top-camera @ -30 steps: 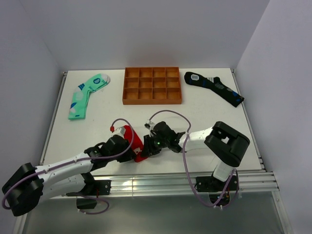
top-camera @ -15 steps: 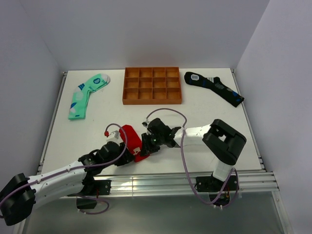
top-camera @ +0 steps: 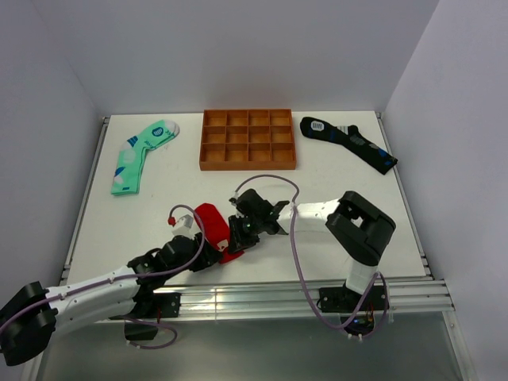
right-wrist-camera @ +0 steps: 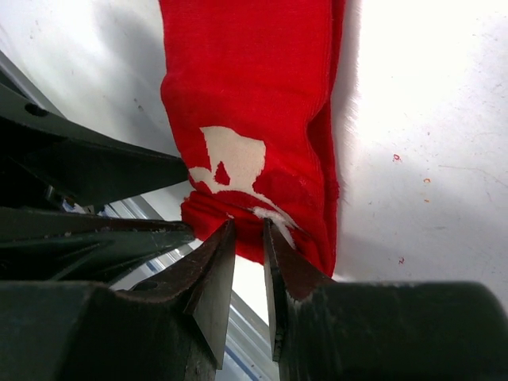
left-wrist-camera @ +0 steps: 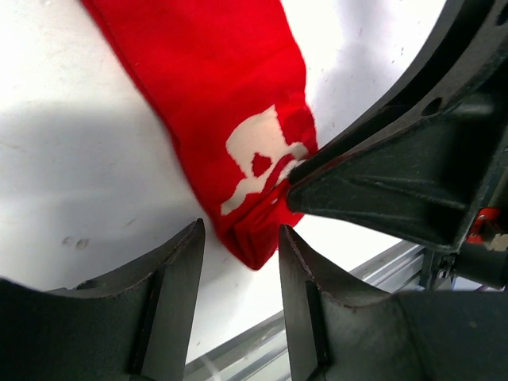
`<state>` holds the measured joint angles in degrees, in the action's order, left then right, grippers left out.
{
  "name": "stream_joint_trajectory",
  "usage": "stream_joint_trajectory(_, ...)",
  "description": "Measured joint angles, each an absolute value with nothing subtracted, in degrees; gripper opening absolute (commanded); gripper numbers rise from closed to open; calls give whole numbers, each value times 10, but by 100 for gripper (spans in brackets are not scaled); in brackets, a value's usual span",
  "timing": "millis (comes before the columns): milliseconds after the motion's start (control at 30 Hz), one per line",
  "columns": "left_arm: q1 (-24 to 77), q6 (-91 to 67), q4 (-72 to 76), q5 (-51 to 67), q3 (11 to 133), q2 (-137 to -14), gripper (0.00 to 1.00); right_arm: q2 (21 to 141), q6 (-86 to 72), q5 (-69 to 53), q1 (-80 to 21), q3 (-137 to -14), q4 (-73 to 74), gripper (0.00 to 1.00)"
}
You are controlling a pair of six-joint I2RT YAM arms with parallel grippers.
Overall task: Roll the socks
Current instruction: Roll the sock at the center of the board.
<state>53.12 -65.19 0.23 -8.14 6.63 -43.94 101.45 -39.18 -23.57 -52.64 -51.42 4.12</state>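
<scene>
A red sock (top-camera: 213, 222) with a white skull print lies near the table's front edge, its near end folded over. It also shows in the left wrist view (left-wrist-camera: 214, 111) and the right wrist view (right-wrist-camera: 246, 95). My right gripper (top-camera: 240, 235) (right-wrist-camera: 248, 228) is nearly shut, its tips pinching the folded near end of the sock. My left gripper (top-camera: 208, 252) (left-wrist-camera: 238, 242) is open, its fingers either side of the sock's tip, just short of it. The right gripper's black finger (left-wrist-camera: 381, 190) presses on the sock close by.
A green patterned sock (top-camera: 139, 155) lies at the back left. A dark blue sock (top-camera: 349, 143) lies at the back right. An orange compartment tray (top-camera: 248, 140) stands at the back middle. The table's metal front rail (top-camera: 262, 295) is close to both grippers.
My left gripper has opened a little beside the red sock. My right gripper has stayed at the sock's folded end.
</scene>
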Motion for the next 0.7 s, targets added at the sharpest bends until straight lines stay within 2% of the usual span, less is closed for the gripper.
stream_joint_trajectory(367,552,-693,39,-119,58,-466,44,1027,-396,-234,-529,-540,78,29)
stream_joint_trajectory(700,553,-706,60,-136,77,-531,27,1029,-400,-233,-531,-545,83,29)
